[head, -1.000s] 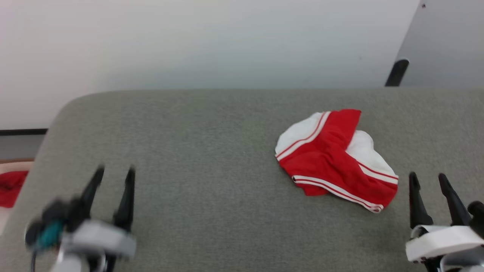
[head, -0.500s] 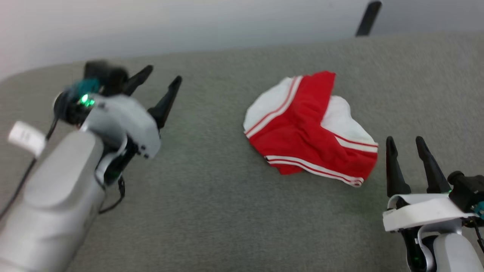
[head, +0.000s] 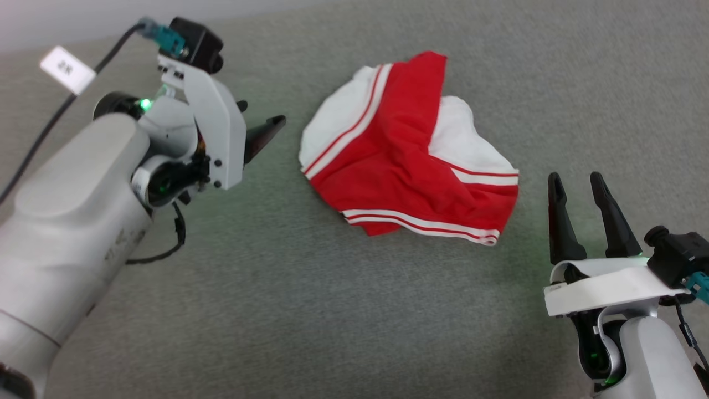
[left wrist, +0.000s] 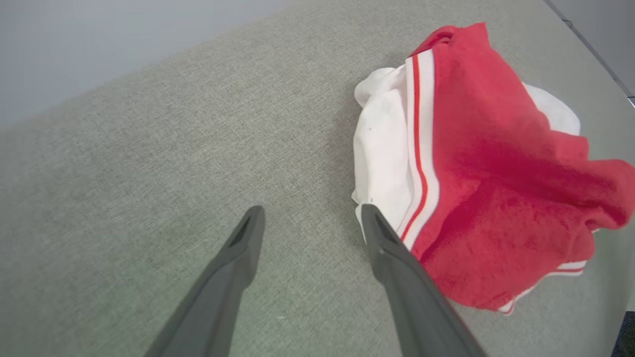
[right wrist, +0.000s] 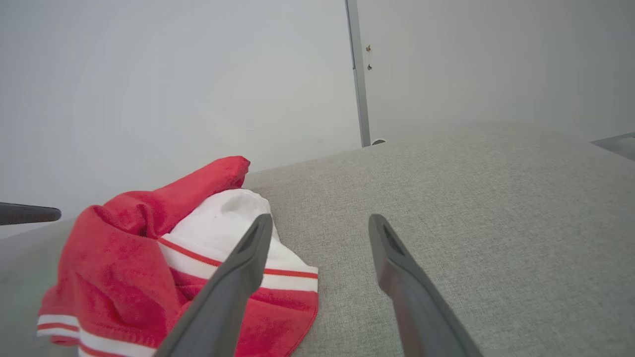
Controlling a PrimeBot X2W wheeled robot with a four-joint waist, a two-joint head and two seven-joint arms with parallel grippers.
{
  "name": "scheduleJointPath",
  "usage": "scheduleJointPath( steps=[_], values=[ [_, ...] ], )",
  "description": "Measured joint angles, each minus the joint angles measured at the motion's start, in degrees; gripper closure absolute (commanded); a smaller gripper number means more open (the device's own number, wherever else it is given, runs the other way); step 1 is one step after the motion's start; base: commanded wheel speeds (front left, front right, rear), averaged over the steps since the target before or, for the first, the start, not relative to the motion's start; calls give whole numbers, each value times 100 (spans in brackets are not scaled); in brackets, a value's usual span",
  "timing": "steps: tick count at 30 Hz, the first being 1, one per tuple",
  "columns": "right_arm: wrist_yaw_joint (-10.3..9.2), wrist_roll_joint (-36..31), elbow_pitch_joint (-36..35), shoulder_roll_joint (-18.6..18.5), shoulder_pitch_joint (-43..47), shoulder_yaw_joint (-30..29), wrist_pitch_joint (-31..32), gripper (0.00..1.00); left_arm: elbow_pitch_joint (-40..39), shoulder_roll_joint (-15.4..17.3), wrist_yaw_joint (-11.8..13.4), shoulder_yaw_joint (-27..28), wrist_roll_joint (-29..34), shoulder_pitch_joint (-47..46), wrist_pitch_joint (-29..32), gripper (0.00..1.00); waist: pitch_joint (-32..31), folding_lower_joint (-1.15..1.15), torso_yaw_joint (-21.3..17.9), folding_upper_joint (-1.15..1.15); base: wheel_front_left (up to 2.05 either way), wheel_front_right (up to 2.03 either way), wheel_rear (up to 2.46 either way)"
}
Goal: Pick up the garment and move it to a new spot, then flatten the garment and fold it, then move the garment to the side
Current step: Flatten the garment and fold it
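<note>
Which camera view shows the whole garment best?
Head view: the garment lies whole and uncovered. In the left wrist view the left claw overlaps its edge; in the right wrist view the right claw hides part and the frame crops it.

This looks like a robotics lab or test room rather than a home. The bench (head: 310, 310) is a broad flat surface covered in plain grey-green woven fabric, a staged work surface with one crumpled garment (head: 404, 160) lying on it. Behind it stands a bare pale wall (right wrist: 149, 74), broken by a grey metal strip (right wrist: 358, 74) with two small fixings beside it, like a door frame or panel joint. The left arm (head: 72, 183) carries an exposed cable (head: 52, 123) with a white label tag (head: 67, 68) — equipment wiring, open to view.
</note>
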Motion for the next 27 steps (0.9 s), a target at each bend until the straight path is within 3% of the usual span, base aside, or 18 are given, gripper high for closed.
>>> scheduleJointPath(
  steps=[18,19,20,21,22,27],
  values=[
    [0,332,-119,2,-81,207,-1,0,341,-10,0,-955,-1211,-752,940,0,552,0,-596,0,0,0,0],
    [0,345,-119,2,-81,207,-1,0,326,-18,0,-975,-1293,-760,975,14,555,0,-605,0,0,0,0],
    [0,352,-119,2,-81,205,-1,0,311,-26,0,-1001,-1327,-775,985,51,557,0,-607,0,0,0,0],
    [0,353,-116,3,-81,199,-1,0,292,-30,0,-1022,-1357,-786,983,69,553,0,-606,0,0,0,0],
    [0,353,-112,3,-81,189,-1,0,279,-32,0,-1025,-1424,-786,975,100,545,0,-602,0,0,0,0],
    [0,316,-109,3,-81,105,-1,0,214,-86,0,-1098,-1494,-784,684,100,484,0,-523,0,0,0,0]
  ],
)
